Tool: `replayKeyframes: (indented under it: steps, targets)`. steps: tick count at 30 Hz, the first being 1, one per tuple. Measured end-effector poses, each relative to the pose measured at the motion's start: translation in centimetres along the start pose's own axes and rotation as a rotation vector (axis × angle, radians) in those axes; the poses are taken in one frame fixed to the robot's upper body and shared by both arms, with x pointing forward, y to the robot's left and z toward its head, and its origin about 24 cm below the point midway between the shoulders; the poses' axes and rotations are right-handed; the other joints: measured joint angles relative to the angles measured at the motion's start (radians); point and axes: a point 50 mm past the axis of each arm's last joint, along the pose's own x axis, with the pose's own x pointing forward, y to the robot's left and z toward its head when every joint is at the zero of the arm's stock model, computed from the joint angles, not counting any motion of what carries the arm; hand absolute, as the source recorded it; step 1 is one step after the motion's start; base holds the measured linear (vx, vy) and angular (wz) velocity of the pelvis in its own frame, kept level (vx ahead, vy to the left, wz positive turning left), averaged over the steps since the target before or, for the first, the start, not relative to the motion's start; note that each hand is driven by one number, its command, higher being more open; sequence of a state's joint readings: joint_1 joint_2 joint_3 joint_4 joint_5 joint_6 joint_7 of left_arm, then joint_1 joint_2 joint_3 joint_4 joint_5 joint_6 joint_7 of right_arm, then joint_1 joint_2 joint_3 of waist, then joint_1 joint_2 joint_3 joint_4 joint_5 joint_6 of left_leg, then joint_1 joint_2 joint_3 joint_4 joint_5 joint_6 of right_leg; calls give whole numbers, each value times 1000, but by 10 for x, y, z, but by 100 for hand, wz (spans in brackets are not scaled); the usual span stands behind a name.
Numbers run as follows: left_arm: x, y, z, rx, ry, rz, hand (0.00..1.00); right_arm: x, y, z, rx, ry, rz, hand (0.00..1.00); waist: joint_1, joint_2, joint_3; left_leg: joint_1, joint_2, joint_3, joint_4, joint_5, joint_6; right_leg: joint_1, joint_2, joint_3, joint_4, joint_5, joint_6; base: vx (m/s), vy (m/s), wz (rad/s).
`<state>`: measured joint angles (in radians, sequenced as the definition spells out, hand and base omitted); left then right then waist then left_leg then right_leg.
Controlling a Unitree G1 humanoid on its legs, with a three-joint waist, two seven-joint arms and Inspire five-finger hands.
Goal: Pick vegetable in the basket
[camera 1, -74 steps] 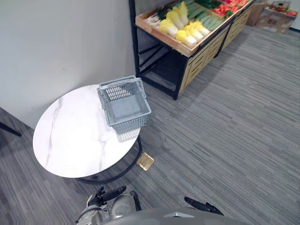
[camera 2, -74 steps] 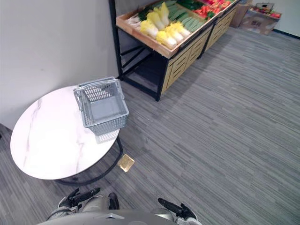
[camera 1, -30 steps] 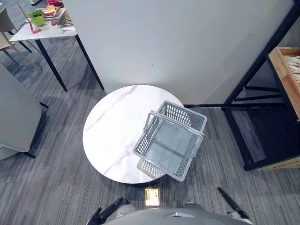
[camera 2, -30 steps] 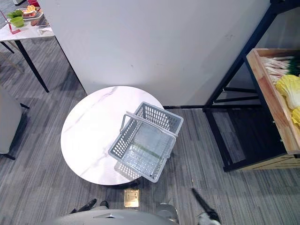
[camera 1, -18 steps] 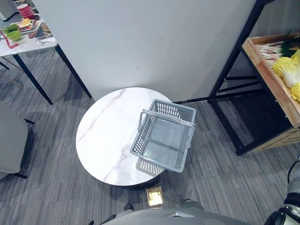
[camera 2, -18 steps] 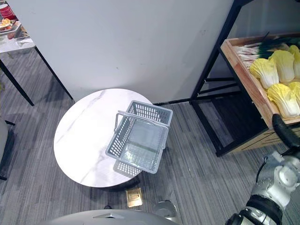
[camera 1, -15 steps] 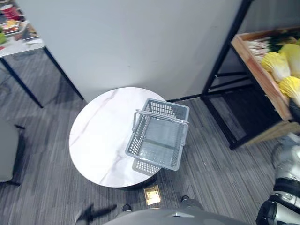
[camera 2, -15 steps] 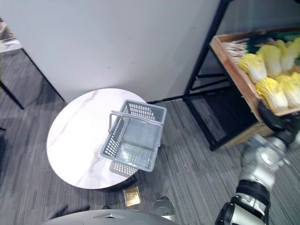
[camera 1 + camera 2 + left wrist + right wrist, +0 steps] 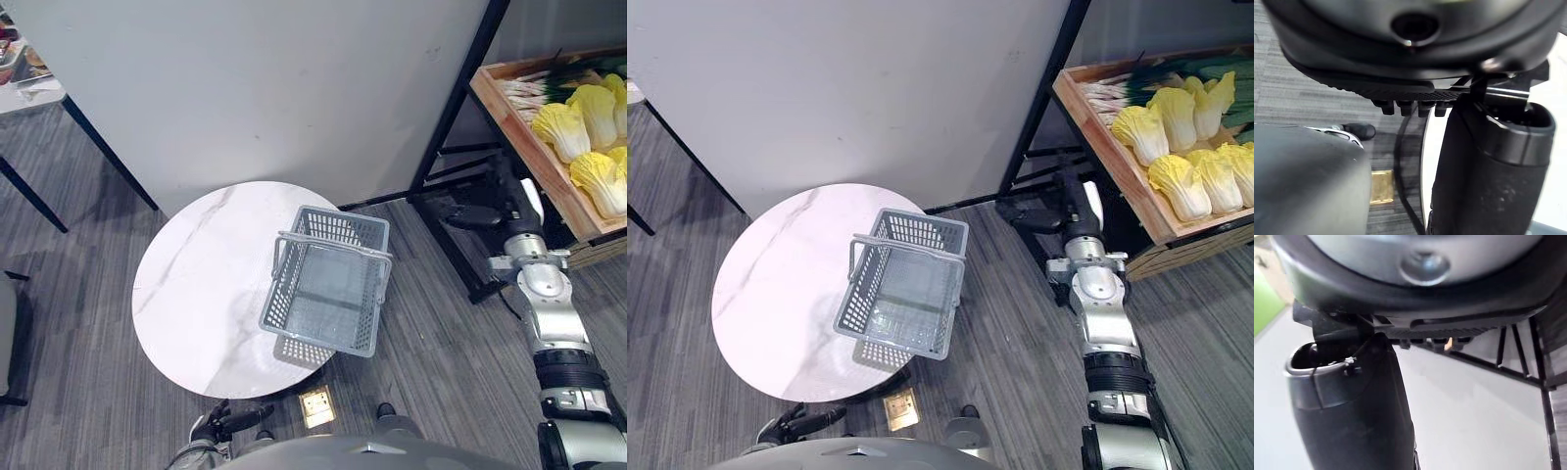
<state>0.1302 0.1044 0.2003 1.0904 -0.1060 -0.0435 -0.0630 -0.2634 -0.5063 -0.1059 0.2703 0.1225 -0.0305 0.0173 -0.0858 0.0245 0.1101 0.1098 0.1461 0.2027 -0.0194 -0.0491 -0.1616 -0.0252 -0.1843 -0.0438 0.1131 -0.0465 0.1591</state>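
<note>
The right hand (image 9: 1058,215) is held open and empty, short of the crate's (image 9: 1104,155) near corner; it should be moved to the basket's handle. The basket (image 9: 860,289) stands empty at the table's (image 9: 774,284) right edge.

Cut off or covered
The wooden crate (image 9: 517,137) of cabbages (image 9: 560,127) runs off the right edge; the basket (image 9: 284,294) hides part of the tabletop (image 9: 196,284) rim; a second tabletop (image 9: 34,93) is clipped at the upper left.

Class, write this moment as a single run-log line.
right hand: open, empty, up near shelf | left hand: open, low | basket: empty, on table | cabbages: in crate, untouched
</note>
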Motion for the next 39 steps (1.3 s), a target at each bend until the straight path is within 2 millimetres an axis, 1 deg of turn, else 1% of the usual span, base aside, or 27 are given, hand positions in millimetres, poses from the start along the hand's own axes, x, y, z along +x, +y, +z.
replayKeyframes:
  steps: [3,5,7,9,10,15,16,19,22,28,31,34,39]
  targets:
    - [-2,3,-6,0,16,7,100,5,13,5,-18,-15,64,100,-3,-1,1,-3,-2,-4,0,2,3,3,-1,-1,-16,6,0,-54,3,0]
    - [-4,5,-12,-1,29,10,100,7,19,9,-80,-24,106,100,-4,0,1,-14,-3,-9,2,6,5,3,0,-4,-30,17,0,-45,2,3]
    - [-4,7,-15,-1,38,14,100,9,22,10,-101,-25,139,100,-1,-2,2,-19,-3,-12,1,9,7,0,0,-5,-31,19,-1,-12,1,3]
    - [-5,8,-20,-1,57,18,100,14,32,12,-142,-28,192,100,1,-3,2,-19,-4,-14,1,11,9,0,0,-6,-31,22,-1,0,0,0]
    - [-5,8,-20,-1,57,18,100,15,34,13,-149,-29,202,100,1,-3,3,-19,-4,-14,0,11,9,0,0,-6,-32,22,-1,0,0,0]
    - [-5,9,-19,1,54,17,100,20,57,19,-194,-49,315,100,6,-7,5,-27,-6,-16,0,14,13,3,-1,-9,-51,37,-2,0,0,0]
    - [-5,9,-19,4,53,18,100,21,61,17,-204,-39,338,100,7,-9,6,-28,-6,-17,0,15,14,4,-1,-9,-55,42,-3,0,0,0]
    - [-5,10,-18,9,45,17,100,23,66,6,-223,15,377,100,21,-14,9,-30,-8,-22,0,17,16,9,-2,-14,-64,48,-4,-14,8,4]
    - [-5,10,-16,11,32,19,100,26,69,-2,-243,59,403,100,27,-19,15,-34,-12,-36,-3,22,18,12,-7,-25,-64,48,-4,-20,4,10]
    - [-5,11,-14,12,17,19,100,33,78,-1,-316,71,457,100,31,-23,25,-44,-15,-47,-4,30,19,8,-10,-33,-64,51,-5,-28,2,6]
    - [-5,11,-12,12,9,18,100,33,78,0,-349,68,467,100,33,-23,30,-48,-15,-52,-4,32,20,7,-10,-36,-65,51,-5,-20,-3,4]
    - [-5,10,-9,12,-7,15,100,36,79,2,-356,64,466,100,33,-21,53,-48,-16,-53,-4,35,20,7,-10,-36,-65,52,-6,0,0,0]
    - [-4,9,-8,12,-10,13,100,37,76,-10,-394,125,463,100,36,-18,57,-50,-16,-56,-6,35,21,7,-10,-39,-65,52,-6,0,0,0]
